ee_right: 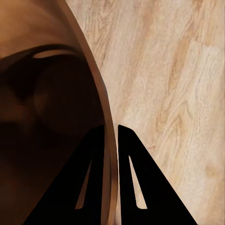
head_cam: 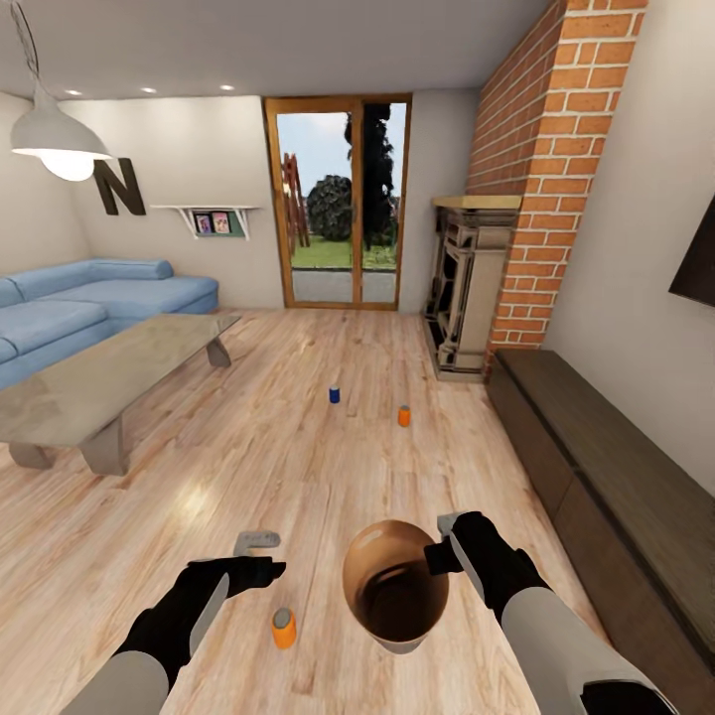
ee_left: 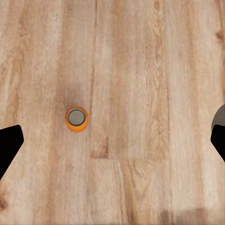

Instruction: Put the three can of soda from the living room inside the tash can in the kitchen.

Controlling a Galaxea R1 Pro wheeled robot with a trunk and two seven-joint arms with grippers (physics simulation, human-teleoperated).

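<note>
My right gripper [ee_right: 110,140] pinches the bin [head_cam: 397,586] rim; my left gripper [head_cam: 260,556], wide open and empty, hovers above an orange can [ee_left: 76,118] (light, slick, probably dentable), best gripped mid-body.

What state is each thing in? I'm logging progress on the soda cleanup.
Near orange can: upright on floor, free.
Far orange can: upright on floor.
Blue can: upright on floor.
Trash can: empty, lifted, rim pinched.
Right tool: shut on rim.
Left tool: open, empty.
</note>
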